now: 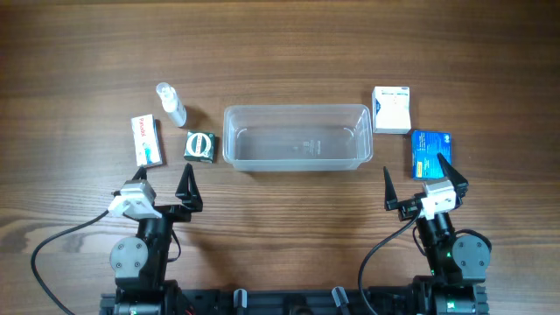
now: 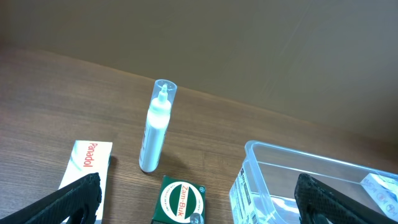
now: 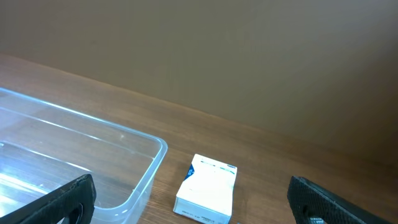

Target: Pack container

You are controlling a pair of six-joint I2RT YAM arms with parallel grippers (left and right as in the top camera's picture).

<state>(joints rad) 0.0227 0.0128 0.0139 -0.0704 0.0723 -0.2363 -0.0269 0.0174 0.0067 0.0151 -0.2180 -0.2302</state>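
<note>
The clear plastic container [image 1: 297,136] sits empty at the table's middle; it also shows in the left wrist view [image 2: 311,180] and in the right wrist view [image 3: 74,155]. To its left lie a green Zam-Buk box [image 1: 200,145] [image 2: 181,200], a white spray bottle [image 1: 171,104] [image 2: 155,127] and a white Panadol box [image 1: 146,140] [image 2: 84,165]. To its right lie a white box [image 1: 392,109] [image 3: 207,190] and a blue box [image 1: 430,153]. My left gripper [image 1: 166,185] [image 2: 199,202] and right gripper [image 1: 418,182] [image 3: 193,202] are open and empty, near the front edge.
Black cables run from both arm bases [image 1: 140,258] at the front edge of the wooden table. A plain brown wall stands behind the table in the wrist views.
</note>
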